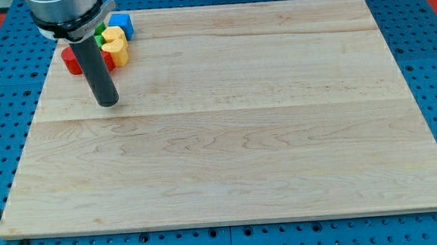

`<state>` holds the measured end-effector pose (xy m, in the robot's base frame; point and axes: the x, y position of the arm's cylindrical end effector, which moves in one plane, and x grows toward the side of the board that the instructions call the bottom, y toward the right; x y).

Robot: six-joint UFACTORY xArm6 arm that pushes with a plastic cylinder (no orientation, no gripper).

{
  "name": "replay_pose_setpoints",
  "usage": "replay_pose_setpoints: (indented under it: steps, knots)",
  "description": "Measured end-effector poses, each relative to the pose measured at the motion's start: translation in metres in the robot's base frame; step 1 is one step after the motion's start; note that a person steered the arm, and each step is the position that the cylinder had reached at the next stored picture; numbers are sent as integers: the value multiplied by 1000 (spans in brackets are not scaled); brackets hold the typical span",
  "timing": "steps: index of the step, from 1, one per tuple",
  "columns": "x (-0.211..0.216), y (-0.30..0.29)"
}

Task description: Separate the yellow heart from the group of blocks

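Arm: entering from the view's top left corner, grey and black mount (66, 16) cropped by the frame edge, dark rod (97, 69) dropping straight down from it, leaning very slightly toward the view's right as seen here.

My tip (108, 103): sitting at the wooden board (234, 137), in the far left part of it, just on the near side of the block cluster. Touching no block; small strip of bare wood showing between tip and the nearest block. No jaws on this tool, so nothing spreading, pressing together or pinching: a plain rod end only.

Yellow heart (115, 46): lying flat at the far left corner of the board, on the right side of the cluster, just right of the rod's upper length. Long axis appearing to run near-to-far, roughly parallel to the board's left edge; which end carries the lobes and which the point not readable at this size.

Blue block (122, 23): cube-like, sitting at the far edge, beyond a yellow hexagonal block that lies between it and the heart.

Green block (100, 31): only a sliver showing between mount and heart; shape not readable.

Red block (72, 60): rounded, lying left of the rod, partly hidden behind it, a further red sliver showing right of the rod beneath the heart.

Surround: blue perforated table (428, 72) framing the board.
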<state>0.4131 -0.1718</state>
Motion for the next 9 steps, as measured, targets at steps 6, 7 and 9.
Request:
replay_pose_setpoints:
  steps: [6, 7, 9]
  knots:
    - [24, -54]
    - [-20, -110]
    - [-74, -133]
